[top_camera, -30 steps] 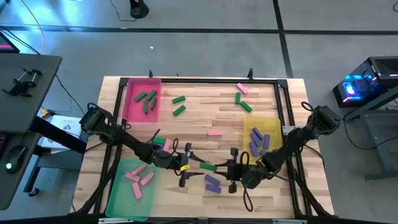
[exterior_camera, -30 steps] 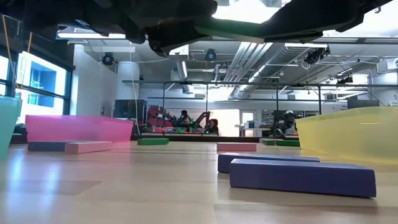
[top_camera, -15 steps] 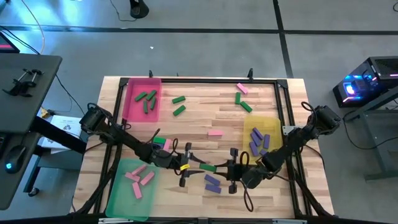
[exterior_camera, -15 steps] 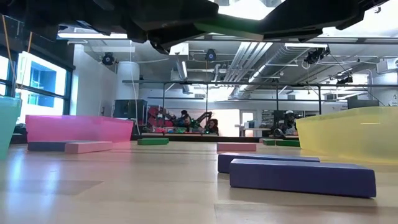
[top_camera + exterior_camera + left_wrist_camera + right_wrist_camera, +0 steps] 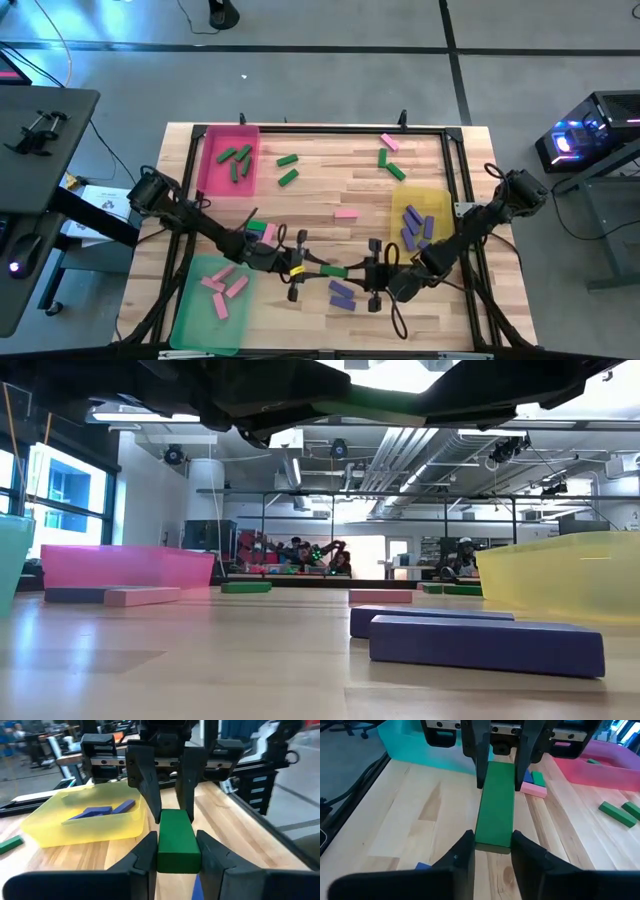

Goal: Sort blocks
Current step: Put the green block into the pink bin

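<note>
A green block (image 5: 334, 270) hangs in the air between my two grippers, above the table's near middle. My left gripper (image 5: 312, 268) is shut on its left end and my right gripper (image 5: 358, 272) on its right end. The two grippers face each other, fingers level. The block also shows in the left wrist view (image 5: 177, 840), in the right wrist view (image 5: 495, 817), and from below in the low view (image 5: 390, 407). Other green, pink and purple blocks lie flat on the table and in the trays. My left gripper pinches the block's left end (image 5: 176, 857) by its two long sides between its two fingers. The fingers lie level, come from the table's left and run along the block. The block is level and clear of the table. My right gripper pinches the block's right end (image 5: 492, 842) by its two long sides between its two fingers. The fingers lie level, come from the table's right and run along the block. The block is level and clear of the table.
A pink tray (image 5: 212, 170) with green blocks stands far left. A teal tray (image 5: 195, 310) with pink blocks stands near left. A yellow tray (image 5: 440, 200) with purple blocks stands right. Two purple blocks (image 5: 342, 293) lie under the grippers; other loose blocks (image 5: 346, 213) lie farther back.
</note>
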### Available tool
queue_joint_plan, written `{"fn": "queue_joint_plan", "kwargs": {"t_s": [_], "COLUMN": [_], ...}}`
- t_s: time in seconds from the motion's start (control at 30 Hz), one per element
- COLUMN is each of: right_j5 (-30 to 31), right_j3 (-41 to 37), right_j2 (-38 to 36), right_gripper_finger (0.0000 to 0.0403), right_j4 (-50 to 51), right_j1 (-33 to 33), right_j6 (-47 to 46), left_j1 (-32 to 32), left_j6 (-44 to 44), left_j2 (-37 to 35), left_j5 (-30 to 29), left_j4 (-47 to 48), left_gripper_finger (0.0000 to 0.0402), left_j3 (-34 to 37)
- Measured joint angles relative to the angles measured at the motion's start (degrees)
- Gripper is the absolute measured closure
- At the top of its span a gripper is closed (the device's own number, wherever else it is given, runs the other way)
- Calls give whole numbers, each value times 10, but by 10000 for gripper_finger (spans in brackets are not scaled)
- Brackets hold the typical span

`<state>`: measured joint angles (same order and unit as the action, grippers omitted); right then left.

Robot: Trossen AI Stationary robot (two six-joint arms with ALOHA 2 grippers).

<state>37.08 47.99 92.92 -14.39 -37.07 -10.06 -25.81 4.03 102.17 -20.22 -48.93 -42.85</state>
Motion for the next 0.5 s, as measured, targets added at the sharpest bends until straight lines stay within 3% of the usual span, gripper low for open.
{"fn": "queue_joint_plan", "kwargs": {"t_s": [0.17,0.23,0.37,0.5], "right_j5": [-3,-16,-32,-32], "right_j3": [0,1,1,1], "right_j2": [-5,-15,-27,-27], "right_gripper_finger": [250,229,213,211], "right_j4": [9,34,80,83], "right_j1": [1,-1,-5,-12], "right_j6": [-28,-58,-104,-110], "left_j1": [-16,-21,-33,-22], "left_j6": [5,-14,-90,-245], "left_j2": [-22,-48,-126,-217], "left_j5": [-79,-141,-302,-422], "left_j4": [58,113,282,503], "left_gripper_finger": [322,322,322,322], "left_j3": [0,0,0,0]}}
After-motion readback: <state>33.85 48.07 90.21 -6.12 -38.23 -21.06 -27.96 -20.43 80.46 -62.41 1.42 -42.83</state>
